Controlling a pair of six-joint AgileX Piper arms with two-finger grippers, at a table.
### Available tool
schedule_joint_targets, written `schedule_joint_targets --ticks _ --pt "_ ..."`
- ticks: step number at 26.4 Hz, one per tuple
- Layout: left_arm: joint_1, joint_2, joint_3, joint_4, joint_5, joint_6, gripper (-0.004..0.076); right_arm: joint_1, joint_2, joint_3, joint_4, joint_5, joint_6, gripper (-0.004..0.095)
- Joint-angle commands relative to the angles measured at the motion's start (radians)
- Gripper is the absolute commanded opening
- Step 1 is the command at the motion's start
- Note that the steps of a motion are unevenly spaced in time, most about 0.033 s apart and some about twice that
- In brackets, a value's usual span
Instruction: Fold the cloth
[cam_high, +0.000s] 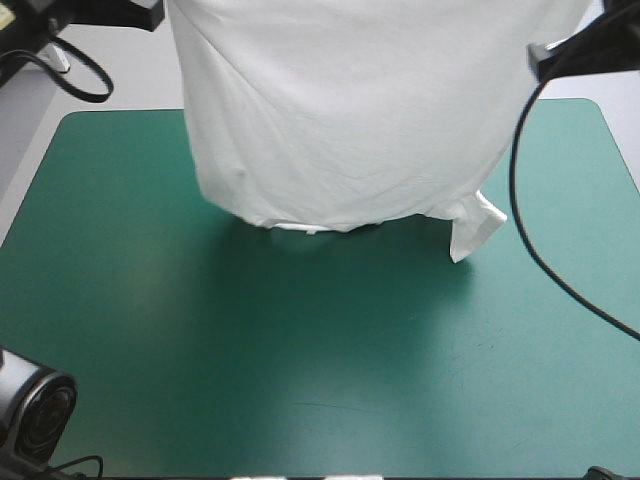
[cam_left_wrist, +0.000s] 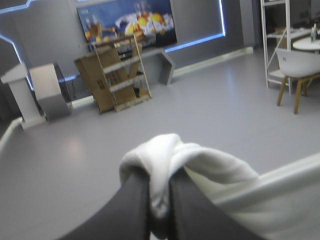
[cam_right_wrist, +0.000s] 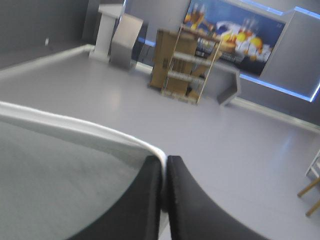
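The white T-shirt (cam_high: 350, 110) hangs in the air over the far half of the counter (cam_high: 300, 350), spread wide like a curtain between the two raised arms. Its lower hem is just above the teal-green cover and throws a shadow there; I cannot tell if the hem touches the cover. At the hem's right end a short sleeve (cam_high: 475, 230) hangs a little lower than the rest. The left tool (cam_left_wrist: 160, 210) is clenched on the T-shirt: a thick bunch of white cloth swells out between its black fingers (cam_left_wrist: 130, 210), and from this bunch a tight edge of the cloth runs away to one side. The right tool (cam_right_wrist: 164, 200) is also clenched on the T-shirt, its fingers almost together on a thin white edge, and the cloth spreads flat beside it.
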Motion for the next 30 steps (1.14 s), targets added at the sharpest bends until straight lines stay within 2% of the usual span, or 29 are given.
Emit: schedule_joint_targets --ticks 1,4,8,11,15,19,22,25,30 --pt "0.0 -0.093 -0.023 0.006 -0.144 0.041 0.0019 -0.008 -0.011 -0.135 -0.032 -0.147 -0.049 -0.0017" --pt "0.0 -0.167 -0.023 0.01 -0.217 0.079 0.0019 -0.008 -0.013 -0.202 -0.028 -0.257 -0.065 -0.0017" --pt "0.0 -0.22 -0.023 0.05 -0.22 0.135 0.0019 -0.008 -0.011 -0.211 0.003 -0.275 -0.091 -0.0018" --pt "0.0 -0.22 -0.023 0.132 -0.222 0.135 0.0019 -0.008 -0.002 -0.211 0.057 -0.32 -0.138 -0.0018" --pt "0.0 -0.182 0.001 0.276 -0.222 0.087 0.0019 -0.008 0.038 -0.211 0.043 -0.389 -0.126 -0.0017" --pt "0.0 -0.112 0.036 0.307 -0.268 0.039 0.0019 -0.008 0.13 -0.211 -0.07 -0.401 -0.046 -0.0018" --pt "0.0 -0.04 0.046 0.307 -0.338 0.014 0.0019 -0.008 0.22 -0.211 -0.195 -0.47 0.027 -0.0018" --pt "0.0 0.028 0.046 0.32 -0.442 -0.02 0.0019 -0.034 0.306 -0.211 -0.334 -0.565 0.181 -0.0017" --pt "0.0 0.084 0.046 0.416 -0.53 -0.091 0.0019 -0.085 0.351 -0.213 -0.353 -0.761 0.354 -0.0018"
